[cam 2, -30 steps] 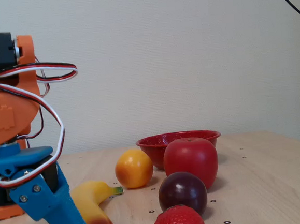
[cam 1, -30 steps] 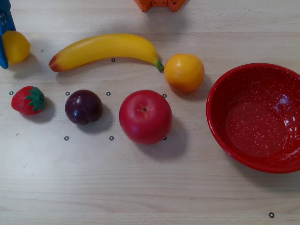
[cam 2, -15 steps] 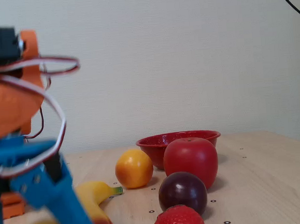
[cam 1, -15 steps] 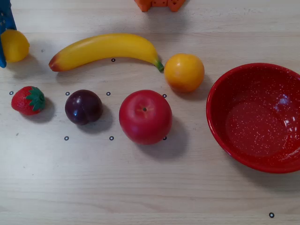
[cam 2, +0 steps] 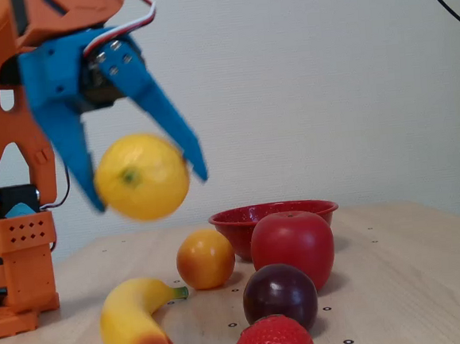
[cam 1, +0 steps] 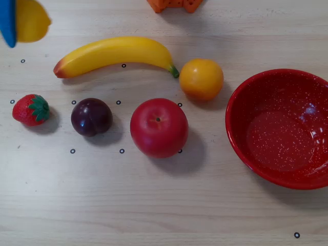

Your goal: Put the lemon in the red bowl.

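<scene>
My blue gripper (cam 2: pixel 148 190) is shut on the yellow lemon (cam 2: pixel 141 176) and holds it high above the table, left of the fruit row in the fixed view. In the overhead view the lemon (cam 1: pixel 31 20) shows at the top left corner beside a blue finger (cam 1: pixel 7 20), cut off by the frame edge. The red speckled bowl (cam 1: pixel 241 97) stands empty at the right in the overhead view. It also shows in the fixed view (cam 2: pixel 241 216), behind the apple.
On the table lie a banana (cam 1: pixel 115 54), an orange-yellow round fruit (cam 1: pixel 201 78), a red apple (cam 1: pixel 159 127), a dark plum (cam 1: pixel 91 117) and a strawberry (cam 1: pixel 31 109). The orange arm base (cam 2: pixel 18 260) stands at the left in the fixed view.
</scene>
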`<state>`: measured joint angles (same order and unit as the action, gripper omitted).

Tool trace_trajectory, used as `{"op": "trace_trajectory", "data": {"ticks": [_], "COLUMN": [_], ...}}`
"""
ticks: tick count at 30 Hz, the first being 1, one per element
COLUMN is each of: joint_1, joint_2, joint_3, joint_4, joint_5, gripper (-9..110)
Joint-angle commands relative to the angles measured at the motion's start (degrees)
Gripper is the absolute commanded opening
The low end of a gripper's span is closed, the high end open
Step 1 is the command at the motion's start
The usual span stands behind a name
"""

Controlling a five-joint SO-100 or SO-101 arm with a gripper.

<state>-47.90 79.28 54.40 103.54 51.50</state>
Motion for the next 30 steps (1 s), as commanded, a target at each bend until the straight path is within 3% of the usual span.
{"op": "trace_trajectory", "data": {"ticks": [1, 10, 20, 25, 30], "joint_1": [6.59, 30.15, 61.7, 73.65, 78.93], "joint_2": [11.87, 22.32, 17.31, 10.72, 5.1], "joint_3": [0.44, 7.29, 0.35, -5.19, -5.36], "joint_4": [5.19, 5.19, 5.19, 3.34, -5.98], "joint_5": [-5.54, -24.43, -53.0, -59.33, -58.8], "gripper": [0, 0, 0, 0, 0]}}
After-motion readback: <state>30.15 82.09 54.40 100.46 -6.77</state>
